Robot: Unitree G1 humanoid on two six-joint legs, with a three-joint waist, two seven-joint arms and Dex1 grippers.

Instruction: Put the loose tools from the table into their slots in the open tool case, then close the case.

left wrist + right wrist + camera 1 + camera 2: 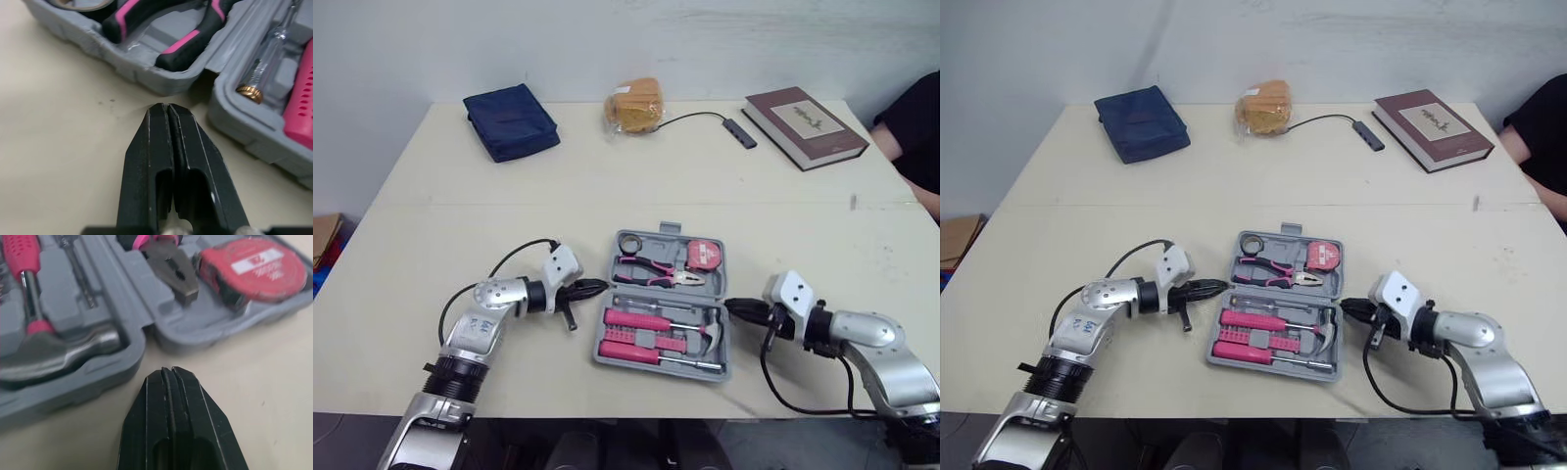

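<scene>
Both are pressed together and empty: the left hand [599,287] and right hand [731,306] flank the open tool case [651,363] near the front edge of the surface [460,225]. Its slots look filled, probably. Stiff plastic, tool-heavy; lift the far half by its rim.

Grey tool case [660,364], pink-handled tools [636,320]

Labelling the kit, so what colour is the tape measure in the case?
The tape measure is red with a white label, clearest in the right wrist view.
</scene>
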